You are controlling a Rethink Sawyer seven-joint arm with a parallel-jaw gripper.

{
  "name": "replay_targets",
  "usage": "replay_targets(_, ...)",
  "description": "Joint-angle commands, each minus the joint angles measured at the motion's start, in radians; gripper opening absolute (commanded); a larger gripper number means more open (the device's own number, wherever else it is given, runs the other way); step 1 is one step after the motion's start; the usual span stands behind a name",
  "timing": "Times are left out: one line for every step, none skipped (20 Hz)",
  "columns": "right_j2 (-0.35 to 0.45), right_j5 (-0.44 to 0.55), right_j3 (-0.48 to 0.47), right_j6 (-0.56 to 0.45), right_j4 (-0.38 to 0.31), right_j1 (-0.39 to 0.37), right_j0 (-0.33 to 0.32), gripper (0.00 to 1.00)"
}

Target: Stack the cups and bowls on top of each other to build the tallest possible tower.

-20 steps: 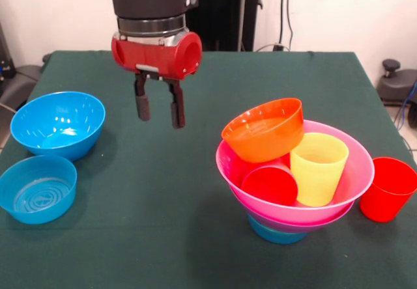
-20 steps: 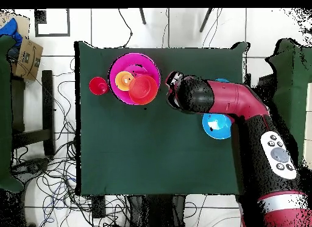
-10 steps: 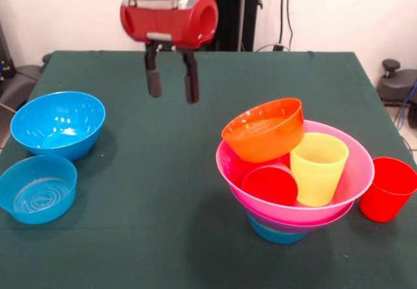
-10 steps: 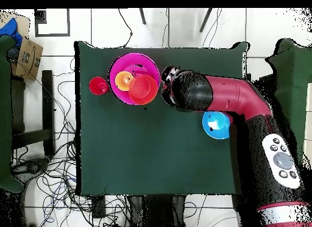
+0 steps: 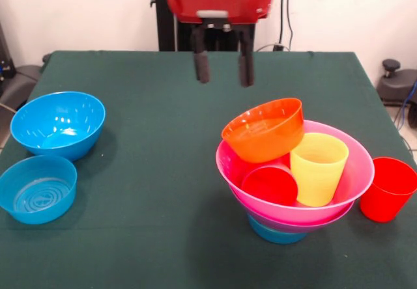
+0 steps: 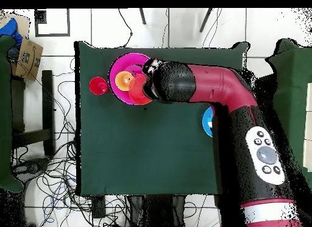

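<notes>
Since a second ago the arm point(image 6: 231, 108) has swung across the table point(image 5: 163, 191) from above the open cloth near the blue bowls toward the tower point(image 5: 293, 172), rising as it went; in the overhead view its wrist now covers part of the stack.

Taking things largest first in the front view: the pink bowl point(image 5: 355, 178) forms the wide body of the tower, nested in a magenta one with a small blue bowl point(image 5: 273, 233) as the base. Inside it, the orange bowl point(image 5: 264, 129) sits tilted at about 10 o'clock, the yellow cup point(image 5: 318, 168) upright at about 3 o'clock, and a red cup point(image 5: 270, 185) lies low at about 7 o'clock. A second red cup point(image 5: 388, 188) stands alone on the cloth at 3 o'clock from the tower, just beside the pink rim. Two blue bowls point(image 5: 57, 123) sit close together at 9 o'clock.

From the gripper point(image 5: 223, 64), the orange bowl lies toward 5 o'clock and below, its rim slanting up to the right, so any descent would meet a tilted edge.

Both fingers hang straight down, spread apart with a clear gap, holding and touching nothing.
</notes>
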Motion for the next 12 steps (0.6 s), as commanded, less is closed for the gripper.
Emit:
replay_targets(0.005, 0.118, -0.019, -0.001, 0.022, 0.011, 0.058, 1.00)
replay_targets(-0.001, 0.122, -0.022, 0.008, 0.027, 0.009, 0.067, 1.00)
replay_targets(-0.007, 0.122, -0.023, 0.019, 0.031, 0.007, 0.076, 1.00)
replay_targets(-0.013, 0.125, -0.027, 0.030, 0.034, 0.006, 0.086, 1.00)
replay_targets(-0.018, 0.128, -0.034, 0.040, 0.038, 0.007, 0.095, 1.00)
replay_targets(-0.026, 0.131, -0.039, 0.051, 0.042, 0.005, 0.106, 1.00)
replay_targets(-0.034, 0.133, -0.044, 0.062, 0.046, 0.005, 0.117, 1.00)
replay_targets(-0.041, 0.136, -0.048, 0.069, 0.049, 0.004, 0.125, 1.00)
replay_targets(-0.048, 0.138, -0.052, 0.075, 0.052, 0.004, 0.133, 1.00)
replay_targets(-0.053, 0.140, -0.056, 0.077, 0.056, 0.005, 0.138, 1.00)
replay_targets(-0.058, 0.143, -0.062, 0.077, 0.058, 0.006, 0.143, 1.00)
replay_targets(-0.060, 0.145, -0.069, 0.076, 0.062, 0.009, 0.147, 1.00)
